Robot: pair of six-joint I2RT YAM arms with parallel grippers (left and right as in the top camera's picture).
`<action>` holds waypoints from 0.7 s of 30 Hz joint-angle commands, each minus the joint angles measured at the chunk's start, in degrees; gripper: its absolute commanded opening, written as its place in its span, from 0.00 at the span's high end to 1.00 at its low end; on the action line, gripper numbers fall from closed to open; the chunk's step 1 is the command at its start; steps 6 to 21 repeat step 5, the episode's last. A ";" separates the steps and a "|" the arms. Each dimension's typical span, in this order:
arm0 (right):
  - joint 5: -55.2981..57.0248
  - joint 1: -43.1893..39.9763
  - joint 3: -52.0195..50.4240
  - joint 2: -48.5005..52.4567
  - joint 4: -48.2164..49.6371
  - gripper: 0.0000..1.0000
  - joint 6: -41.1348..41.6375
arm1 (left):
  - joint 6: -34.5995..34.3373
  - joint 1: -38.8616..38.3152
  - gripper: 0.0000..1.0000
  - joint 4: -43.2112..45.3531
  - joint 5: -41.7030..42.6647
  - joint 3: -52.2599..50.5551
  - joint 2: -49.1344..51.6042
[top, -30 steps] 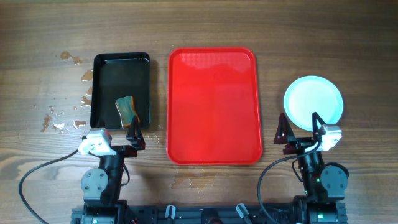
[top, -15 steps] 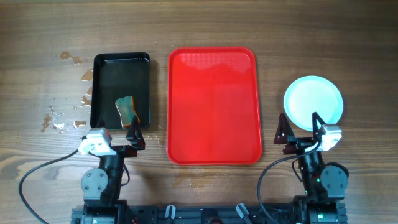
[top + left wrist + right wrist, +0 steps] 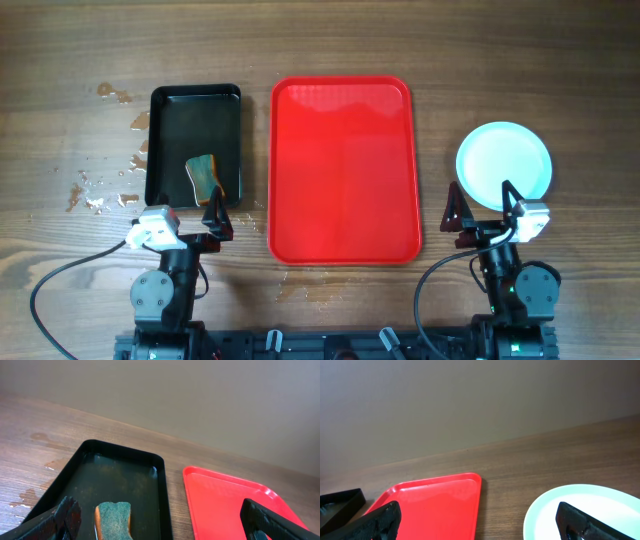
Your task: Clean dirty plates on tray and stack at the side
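Note:
The red tray [image 3: 343,170] lies bare in the middle of the table, also seen in the left wrist view [image 3: 225,505] and the right wrist view [image 3: 435,505]. To its right, on the wood, rests a round pale blue-white plate [image 3: 503,165] [image 3: 580,510] with a clean top; whether more plates lie under it cannot be told. My right gripper [image 3: 480,212] [image 3: 477,520] hangs open just in front of the plate's near-left edge, holding nothing. At the near end of the black tray, my left gripper [image 3: 205,215] [image 3: 160,520] is open and empty.
A black tray [image 3: 195,100] [image 3: 150,462] left of the red one holds a green and orange sponge [image 3: 203,175] [image 3: 114,519] at its near end. Wet splashes [image 3: 110,185] mark the wood left of the black tray. A wall stands behind the table.

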 commanded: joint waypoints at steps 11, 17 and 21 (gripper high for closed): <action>1.01 0.17 -0.11 -0.26 0.15 0.00 0.81 | 0.50 0.28 0.00 -0.31 -0.57 -0.02 -0.44; 1.01 0.17 -0.11 -0.26 0.15 0.00 0.81 | 0.50 0.28 0.00 -0.31 -0.57 -0.02 -0.44; 1.01 0.17 -0.11 -0.26 0.15 0.00 0.81 | 0.50 0.28 0.00 -0.31 -0.57 -0.02 -0.44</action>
